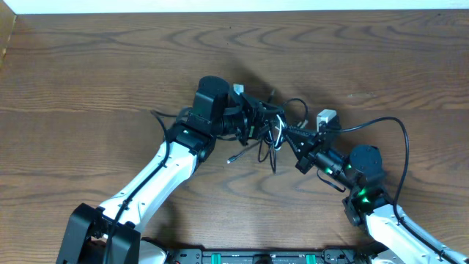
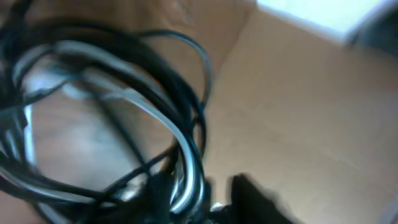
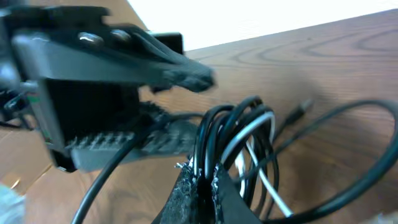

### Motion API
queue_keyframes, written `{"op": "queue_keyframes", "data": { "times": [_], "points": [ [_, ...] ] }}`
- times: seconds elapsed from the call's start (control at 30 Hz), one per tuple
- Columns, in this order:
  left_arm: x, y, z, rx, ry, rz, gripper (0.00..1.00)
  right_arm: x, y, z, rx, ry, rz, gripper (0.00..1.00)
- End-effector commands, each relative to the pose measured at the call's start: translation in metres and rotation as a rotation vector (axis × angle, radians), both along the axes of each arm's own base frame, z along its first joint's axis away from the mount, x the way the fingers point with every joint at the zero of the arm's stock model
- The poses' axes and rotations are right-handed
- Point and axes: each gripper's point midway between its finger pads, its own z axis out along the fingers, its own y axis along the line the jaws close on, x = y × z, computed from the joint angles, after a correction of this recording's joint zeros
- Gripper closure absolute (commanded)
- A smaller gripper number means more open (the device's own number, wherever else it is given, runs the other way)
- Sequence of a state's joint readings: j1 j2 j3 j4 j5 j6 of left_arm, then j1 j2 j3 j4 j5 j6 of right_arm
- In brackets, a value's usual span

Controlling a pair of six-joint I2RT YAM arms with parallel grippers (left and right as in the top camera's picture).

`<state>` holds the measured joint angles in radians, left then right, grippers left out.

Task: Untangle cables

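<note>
Overhead: fixed high, facing straight down on the brown wood-grain bench [image 1: 88,66], the widest view.
Left wrist: very near and blurred, with the tangle of thin black and white cables [image 2: 180,137] toward 9 o'clock.
Right wrist: near and low, facing across the bench, tangle toward 6 o'clock.
Shared by all three: that tangle.
</note>
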<state>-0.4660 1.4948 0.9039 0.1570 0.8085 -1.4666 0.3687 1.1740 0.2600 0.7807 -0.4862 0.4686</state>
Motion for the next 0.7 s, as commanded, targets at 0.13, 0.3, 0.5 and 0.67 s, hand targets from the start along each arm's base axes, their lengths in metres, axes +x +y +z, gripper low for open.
{"op": "queue_keyframes", "data": {
  "times": [0.13,0.3,0.5,0.67],
  "points": [
    [-0.007,-0.001,0.013,0.088,-0.504,-0.240,0.54,0.024,-0.003,0.018,0.012,0.047,-0.066,0.99],
    [-0.008,-0.001,0.009,0.134,-0.661,-0.303,0.54,0.034,0.000,0.022,-0.034,0.156,-0.074,0.99],
    [-0.007,0.017,-0.029,0.332,-0.668,-0.330,0.55,0.049,-0.009,0.042,-0.021,0.285,-0.132,0.99],
    [-0.001,0.034,-0.051,0.464,-0.598,-0.284,0.59,0.053,-0.019,0.047,-0.009,0.357,-0.170,0.99]
  ]
}}
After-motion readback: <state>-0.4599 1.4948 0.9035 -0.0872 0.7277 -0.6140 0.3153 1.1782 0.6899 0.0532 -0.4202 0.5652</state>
